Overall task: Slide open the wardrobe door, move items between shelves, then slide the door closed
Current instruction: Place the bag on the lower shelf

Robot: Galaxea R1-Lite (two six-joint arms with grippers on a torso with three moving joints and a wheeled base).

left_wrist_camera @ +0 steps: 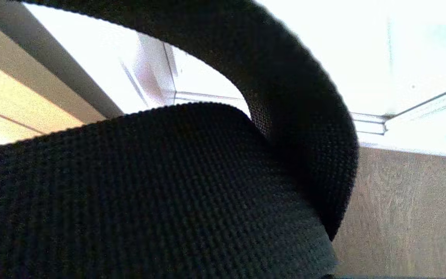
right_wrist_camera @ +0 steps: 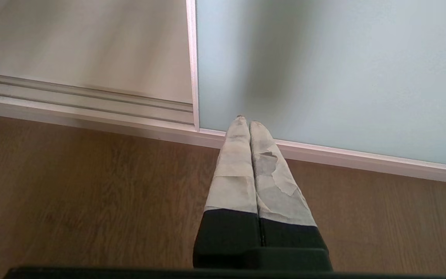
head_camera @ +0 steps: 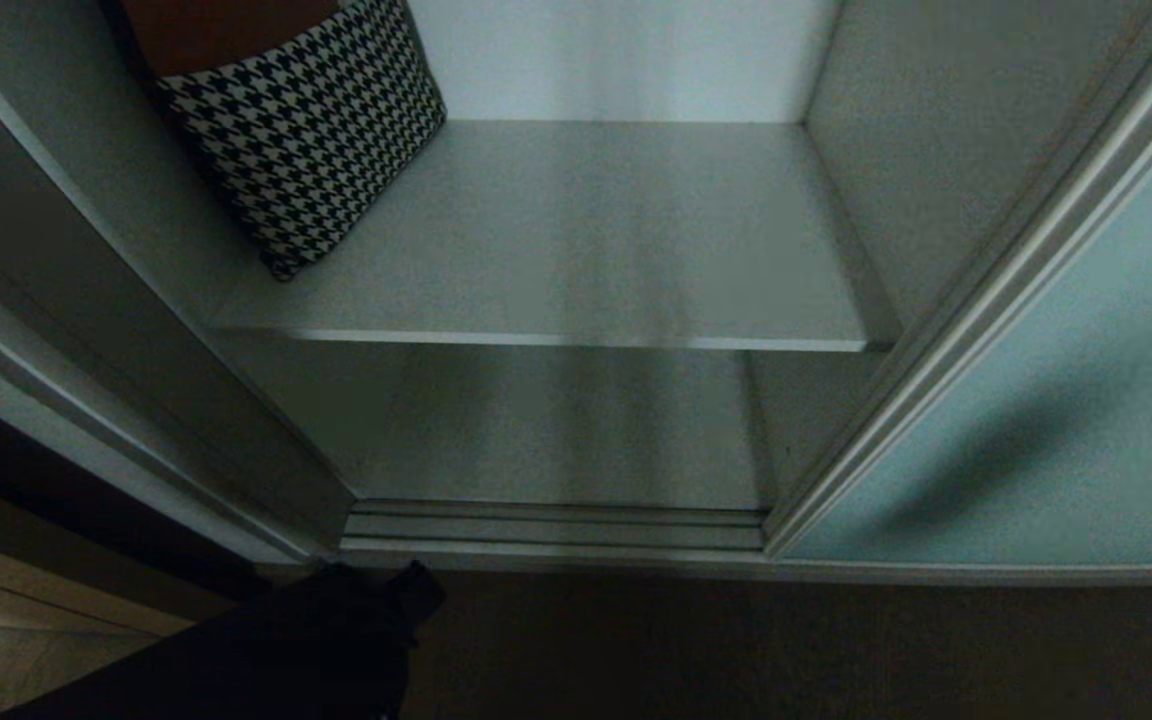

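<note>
Where door (head_camera: 1066,400) stands open, wood floor (right_wrist_camera: 91,193), poss. laminate

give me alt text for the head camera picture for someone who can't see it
An open wardrobe: the sliding wardrobe door stands pushed to the right, exposing a bare white-grey shelf with a houndstooth cushion leaning at its back left. A black bag shows at the bottom left edge.

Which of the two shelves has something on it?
The upper shelf: a houndstooth cushion leans in its left corner. The lower shelf looks bare.
</note>
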